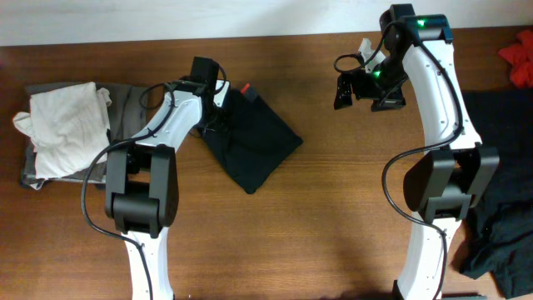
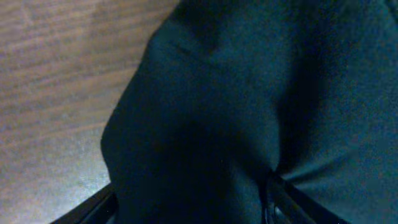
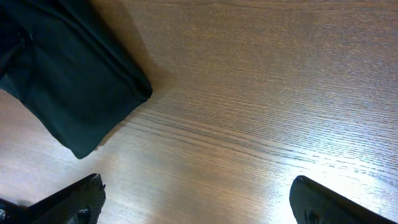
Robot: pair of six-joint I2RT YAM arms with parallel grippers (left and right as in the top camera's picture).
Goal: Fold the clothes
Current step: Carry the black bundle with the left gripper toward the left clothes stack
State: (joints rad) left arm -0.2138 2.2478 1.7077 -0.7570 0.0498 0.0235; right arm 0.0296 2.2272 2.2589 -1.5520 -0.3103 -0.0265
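Note:
A black folded garment (image 1: 252, 143) lies on the wooden table left of centre. My left gripper (image 1: 218, 102) is down at its upper left corner. In the left wrist view the dark cloth (image 2: 249, 99) fills the frame, and the gripper (image 2: 186, 208) has its fingers partly open with cloth between them, and it is closing. My right gripper (image 1: 356, 87) hovers over bare table at the back right, open and empty (image 3: 198, 202). The garment's corner shows in the right wrist view (image 3: 68, 81).
A folded stack, white cloth (image 1: 62, 125) on grey cloth (image 1: 125, 104), sits at the far left. A heap of dark clothes (image 1: 500, 208) lies along the right edge. A red garment (image 1: 520, 57) is at the back right corner.

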